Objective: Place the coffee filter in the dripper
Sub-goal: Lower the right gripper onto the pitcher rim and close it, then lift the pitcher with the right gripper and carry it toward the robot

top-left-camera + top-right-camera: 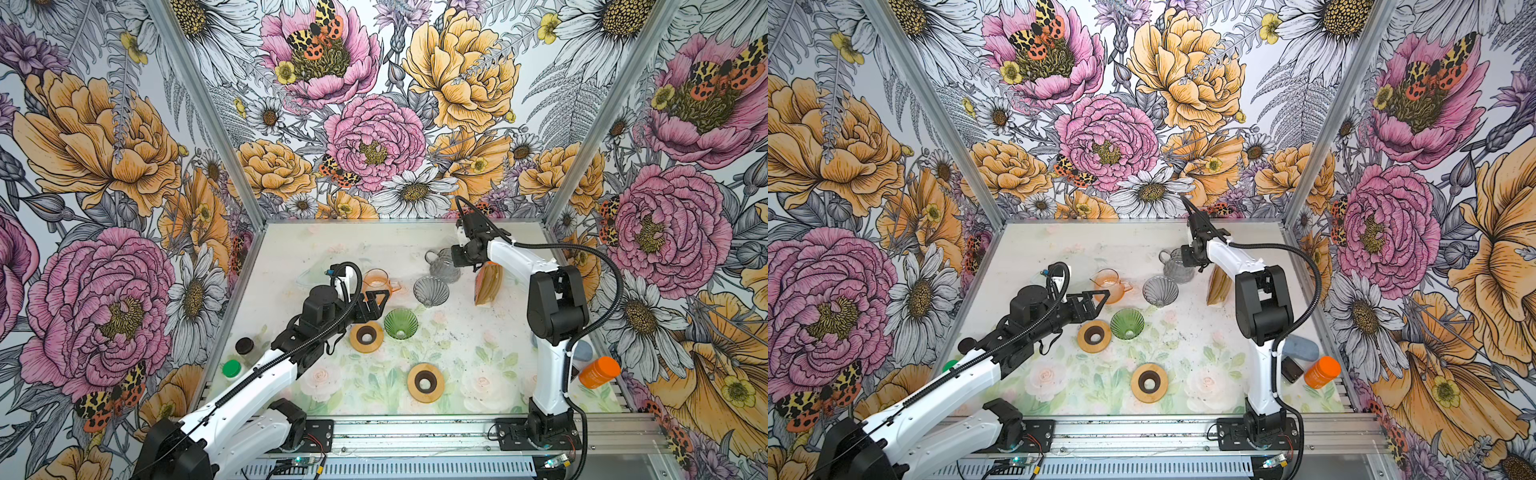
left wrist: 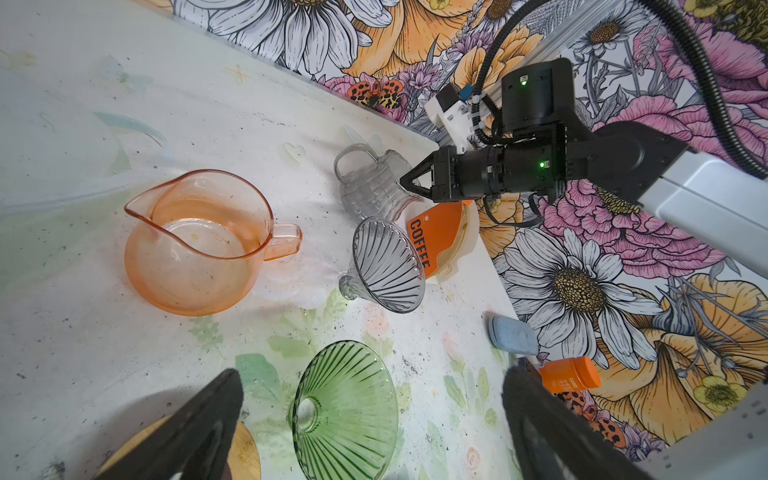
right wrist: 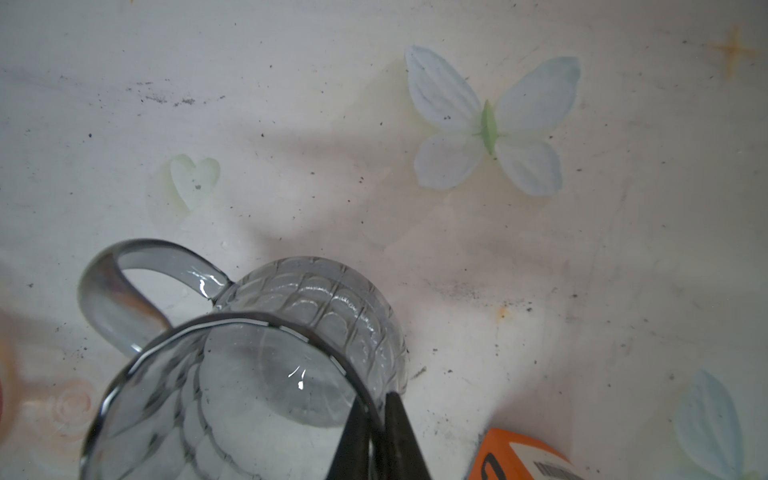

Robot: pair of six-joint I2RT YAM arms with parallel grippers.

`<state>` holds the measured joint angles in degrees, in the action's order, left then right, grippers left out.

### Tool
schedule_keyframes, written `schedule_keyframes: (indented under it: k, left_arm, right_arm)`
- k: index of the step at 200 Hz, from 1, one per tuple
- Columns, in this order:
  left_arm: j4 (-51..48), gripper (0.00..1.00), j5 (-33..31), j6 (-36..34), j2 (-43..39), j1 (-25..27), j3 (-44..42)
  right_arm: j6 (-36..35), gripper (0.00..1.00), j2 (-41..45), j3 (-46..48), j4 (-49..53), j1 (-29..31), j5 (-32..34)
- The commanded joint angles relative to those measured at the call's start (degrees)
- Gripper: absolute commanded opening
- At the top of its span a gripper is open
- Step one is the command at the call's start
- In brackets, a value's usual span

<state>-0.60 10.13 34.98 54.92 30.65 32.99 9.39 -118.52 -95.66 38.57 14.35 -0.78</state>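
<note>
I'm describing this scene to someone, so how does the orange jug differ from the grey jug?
The orange jug has a smooth wall; the grey jug has a ribbed, patterned one. The orange jug stands free, while the right gripper has its fingers shut on the grey jug's rim. Both are see-through, upright, look empty, and have one handle each.

Left arm [image 1: 257, 376] and right arm [image 1: 548, 370]: white link shells, black joint housings. Black corrugated conduit [image 1: 598, 254] loops along each arm, secured with white ties. Black base plates [image 1: 511, 434], screw-fastened, sit on an aluminium rail [image 1: 415, 434]. Left gripper [image 1: 380, 302] and right gripper [image 2: 405, 182]: black triangular openwork fingers. Green indicator lights [image 2: 541, 165] on the right wrist housing.
</note>
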Motion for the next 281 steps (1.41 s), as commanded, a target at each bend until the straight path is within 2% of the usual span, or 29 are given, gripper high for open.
schedule_keyframes:
  k: [1, 60, 146, 281]
  left_arm:
    - [-0.1, 0.99, -0.8, -0.9, 0.1, 1.0, 1.7]
    - [-0.7, 0.99, -3.7, -0.6, 1.0, 2.8, 2.5]
    - [-0.8, 0.99, -4.0, -1.2, 2.5, 3.6, 4.4]
    - [-0.9, 0.99, -2.6, -2.0, 0.6, 4.0, 4.2]
  right_arm:
    - [-0.7, 0.08, 4.1, -1.2, -0.2, 0.5, 2.0]
    - [-2.0, 0.07, 7.2, -0.9, -0.2, 1.0, 5.0]
    - [-1.4, 0.06, 14.2, 3.3, 0.1, 2.1, 7.3]
    - [3.2, 0.06, 35.4, 19.3, 2.5, 6.4, 10.4]
